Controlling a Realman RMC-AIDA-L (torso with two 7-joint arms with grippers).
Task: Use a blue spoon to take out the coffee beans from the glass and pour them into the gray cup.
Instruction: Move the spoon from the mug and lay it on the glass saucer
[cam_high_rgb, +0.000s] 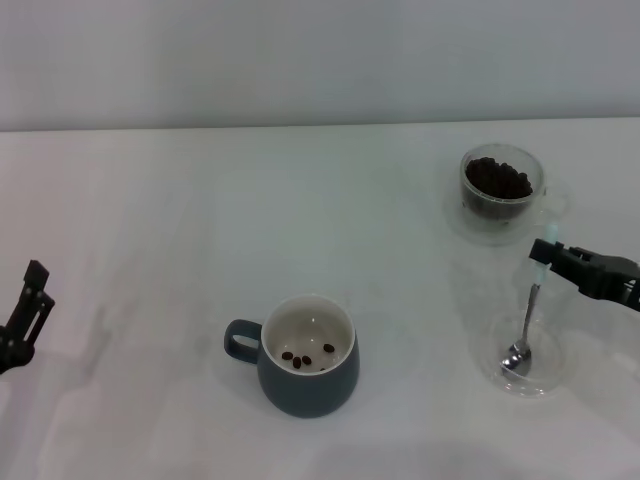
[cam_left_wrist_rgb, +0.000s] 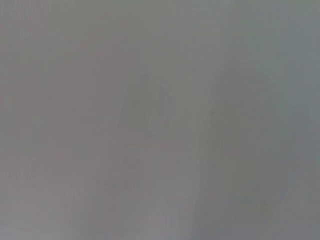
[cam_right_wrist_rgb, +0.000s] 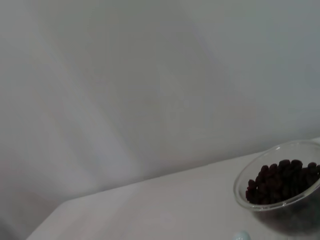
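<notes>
While the right tool (cam_high_rgb: 553, 256) appears closed on the pale handle end of the blue spoon (cam_high_rgb: 527, 320), the spoon hangs nearly upright with its bowl resting in a clear glass saucer (cam_high_rgb: 548, 382). Just behind stands the glass (cam_high_rgb: 500, 192), full of coffee beans (cam_high_rgb: 497, 180). The gray cup (cam_high_rgb: 303, 356), mid-desk (cam_high_rgb: 200, 230), holds a few beans. The left tool (cam_high_rgb: 22, 318) sits far left, its opening unclear.
</notes>
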